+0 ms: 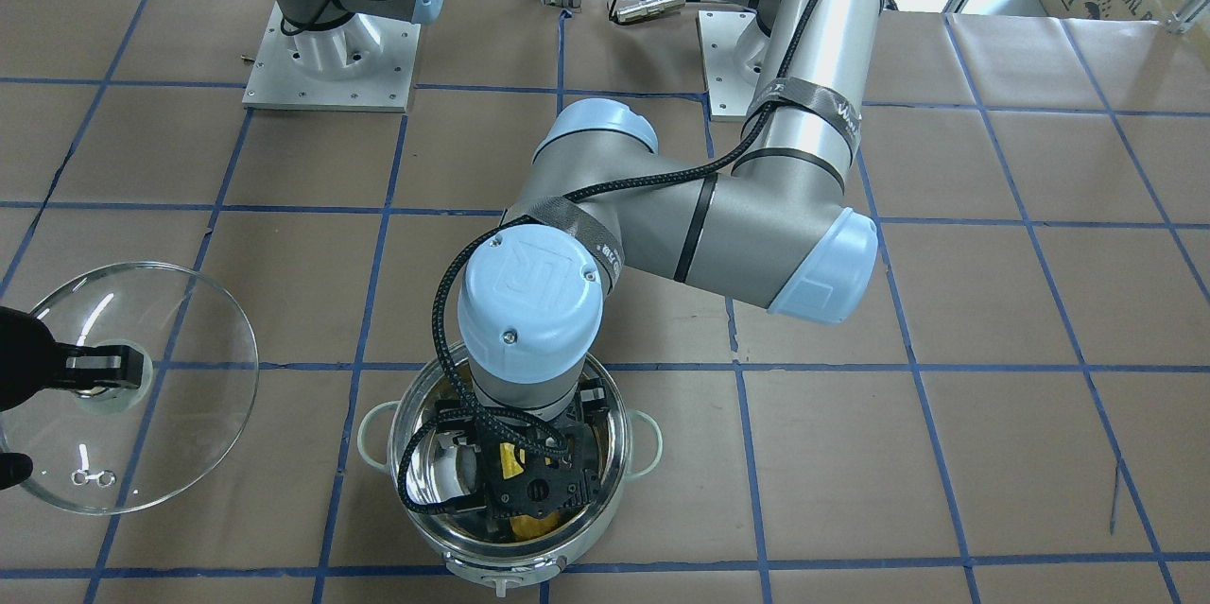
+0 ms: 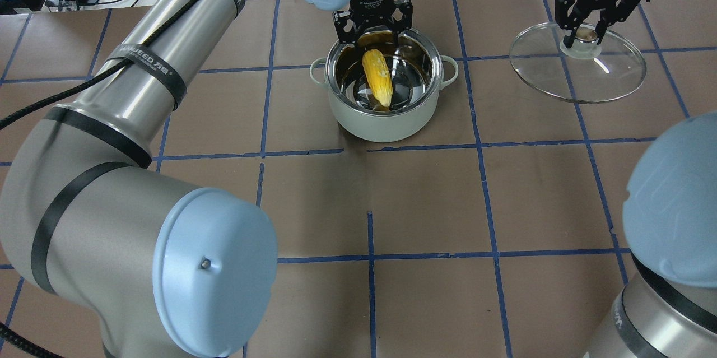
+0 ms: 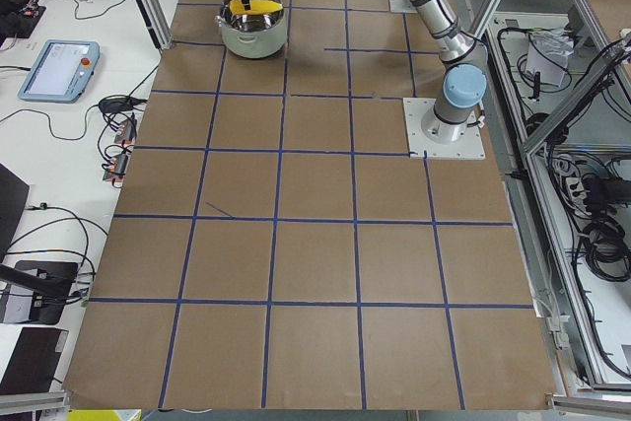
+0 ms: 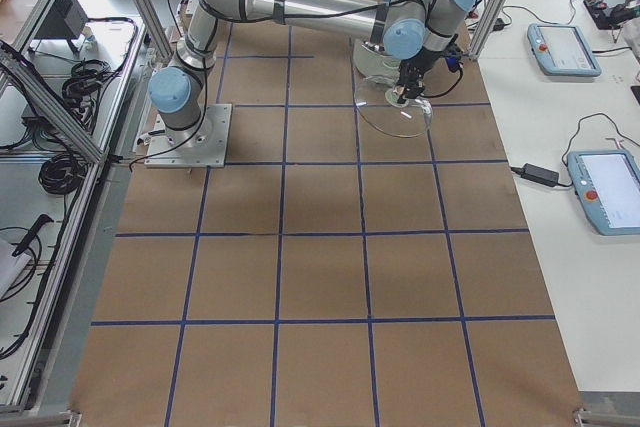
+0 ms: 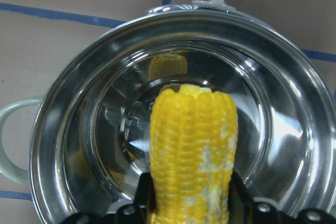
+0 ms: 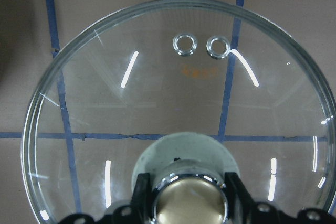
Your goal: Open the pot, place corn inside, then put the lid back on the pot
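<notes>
The steel pot (image 2: 386, 122) stands open at the far middle of the table, and it also shows in the front view (image 1: 406, 415). The yellow corn (image 2: 376, 78) leans inside it, its lower end near the pot's bottom. My left gripper (image 2: 372, 38) reaches into the pot from the far side, opening around the corn's upper end. In the left wrist view its fingers (image 5: 144, 195) are on both sides of the corn (image 5: 191, 156). My right gripper (image 2: 582, 36) is shut on the knob (image 6: 189, 203) of the glass lid (image 2: 605, 72) and holds it to the right of the pot, slightly tilted.
Brown paper with a blue tape grid covers the table. The two arm bases sit on metal plates (image 1: 331, 56) at the robot's side. A small metal cylinder (image 1: 648, 7) lies between them. Tablets (image 4: 565, 47) lie on a side bench beyond the far edge.
</notes>
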You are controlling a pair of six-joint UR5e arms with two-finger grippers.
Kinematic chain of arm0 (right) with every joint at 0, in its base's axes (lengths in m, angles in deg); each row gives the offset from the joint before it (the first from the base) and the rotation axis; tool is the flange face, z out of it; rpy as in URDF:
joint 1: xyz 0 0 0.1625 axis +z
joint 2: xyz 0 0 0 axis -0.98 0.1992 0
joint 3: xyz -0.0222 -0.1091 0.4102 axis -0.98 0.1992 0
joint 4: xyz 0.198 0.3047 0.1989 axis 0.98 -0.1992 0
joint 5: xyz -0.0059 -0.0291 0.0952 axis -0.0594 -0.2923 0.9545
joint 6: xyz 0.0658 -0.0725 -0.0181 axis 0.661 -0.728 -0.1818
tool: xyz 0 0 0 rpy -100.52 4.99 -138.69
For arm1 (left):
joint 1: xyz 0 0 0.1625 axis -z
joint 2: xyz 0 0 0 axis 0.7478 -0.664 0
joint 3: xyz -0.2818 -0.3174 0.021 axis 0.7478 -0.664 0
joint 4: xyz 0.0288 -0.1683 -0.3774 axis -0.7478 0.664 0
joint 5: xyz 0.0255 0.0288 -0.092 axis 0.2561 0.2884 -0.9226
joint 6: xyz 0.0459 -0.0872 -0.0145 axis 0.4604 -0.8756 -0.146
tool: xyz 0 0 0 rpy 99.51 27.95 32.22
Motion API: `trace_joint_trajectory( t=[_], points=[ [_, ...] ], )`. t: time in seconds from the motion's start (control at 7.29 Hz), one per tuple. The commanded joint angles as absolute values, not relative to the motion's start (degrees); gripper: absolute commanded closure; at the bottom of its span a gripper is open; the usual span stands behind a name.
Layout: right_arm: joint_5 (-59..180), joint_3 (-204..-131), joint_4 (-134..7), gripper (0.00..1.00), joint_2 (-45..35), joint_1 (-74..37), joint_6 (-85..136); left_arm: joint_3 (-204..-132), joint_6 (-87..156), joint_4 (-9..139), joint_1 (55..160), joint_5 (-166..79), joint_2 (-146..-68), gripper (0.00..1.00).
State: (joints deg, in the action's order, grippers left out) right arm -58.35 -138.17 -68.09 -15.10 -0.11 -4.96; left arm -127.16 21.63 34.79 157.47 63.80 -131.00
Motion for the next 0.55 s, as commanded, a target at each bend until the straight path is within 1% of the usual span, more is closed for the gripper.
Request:
trace_joint_trajectory(
  t=[0.0,0.27,0.41],
  points=[
    [-58.2,-138.2,-68.1,0.93,-15.0,-0.1,-5.0,-127.8,27.3,35.2,156.9,64.2,-129.0,0.0],
    [-57.8,-138.1,-68.1,0.93,-15.0,0.0,-5.0,-129.8,34.5,37.8,152.4,63.8,-124.0,0.0],
    [-57.8,-138.1,-68.1,0.93,-14.8,0.1,-4.9,-132.2,38.7,42.3,149.5,63.9,-119.3,0.0]
  ],
)
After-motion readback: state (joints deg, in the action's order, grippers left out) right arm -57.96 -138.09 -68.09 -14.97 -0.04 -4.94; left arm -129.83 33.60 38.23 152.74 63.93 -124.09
